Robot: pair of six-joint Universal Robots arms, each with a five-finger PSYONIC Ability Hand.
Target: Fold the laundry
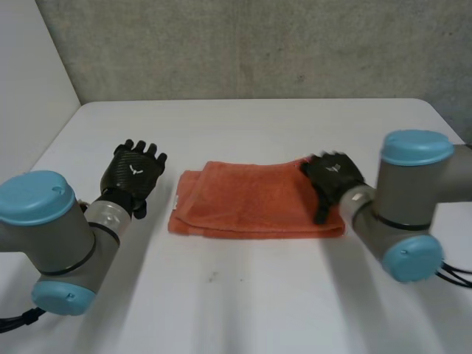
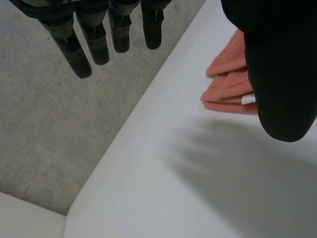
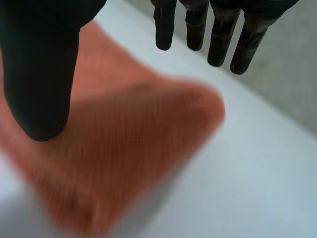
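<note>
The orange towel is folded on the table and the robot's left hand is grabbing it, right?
Not quite. The left hand is open beside the orange towel, not touching it, as the head view shows. The towel is folded on the table.

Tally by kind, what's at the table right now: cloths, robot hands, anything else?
orange towel: 1
robot hands: 2 (left hand, right hand)
white table: 1
Total: 4
</note>
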